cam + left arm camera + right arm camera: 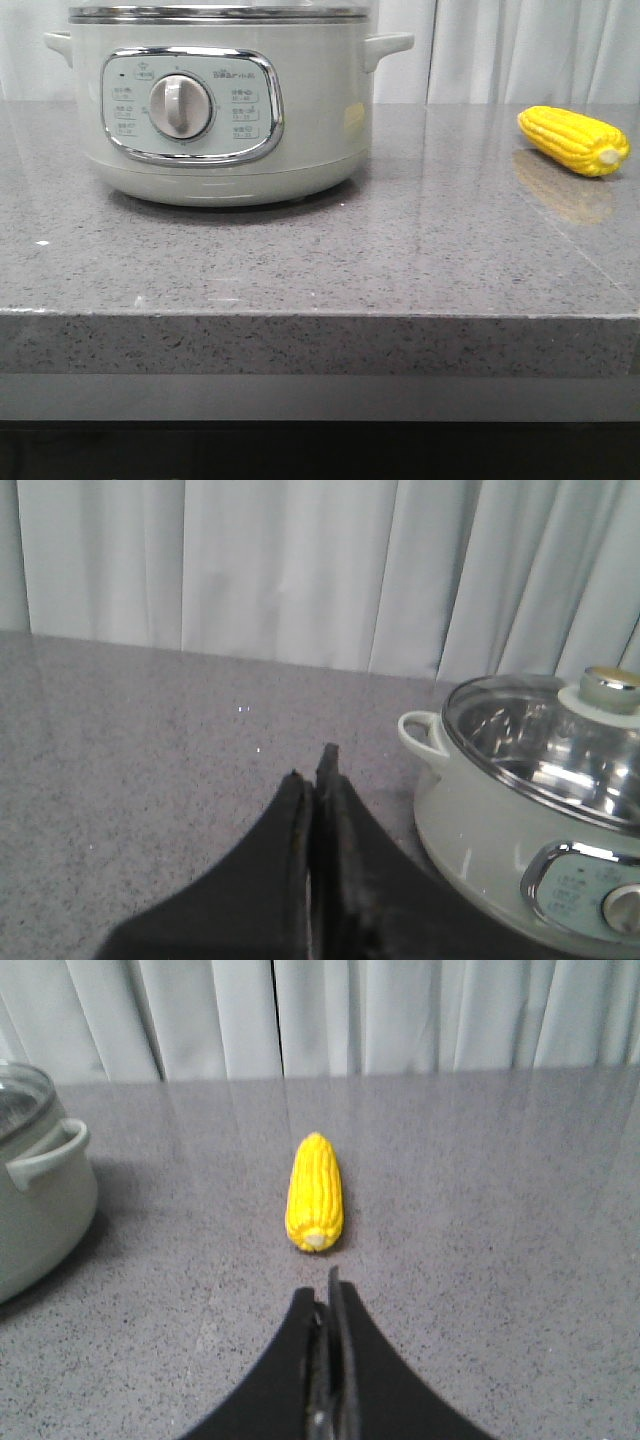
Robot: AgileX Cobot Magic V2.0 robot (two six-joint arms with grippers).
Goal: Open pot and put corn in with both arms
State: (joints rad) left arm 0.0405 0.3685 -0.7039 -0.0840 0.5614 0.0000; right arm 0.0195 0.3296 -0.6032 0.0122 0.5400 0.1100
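The pale grey-green pot [225,110] stands at the back left of the grey counter, its dial panel facing me. A glass lid [545,740] with a round knob [610,687] covers it. The yellow corn [573,140] lies on the counter at the far right, pale stub end toward the front. In the left wrist view my left gripper [312,770] is shut and empty, above the counter beside the pot's side handle [425,735]. My right gripper [325,1295] is shut and empty, a short way in front of the corn [315,1192]. Neither gripper shows in the front view.
White curtains [520,50] hang behind the grey speckled counter [320,260]. The counter's front edge [320,315] runs across the lower part of the front view. The pot's other handle [45,1155] shows at the side of the right wrist view.
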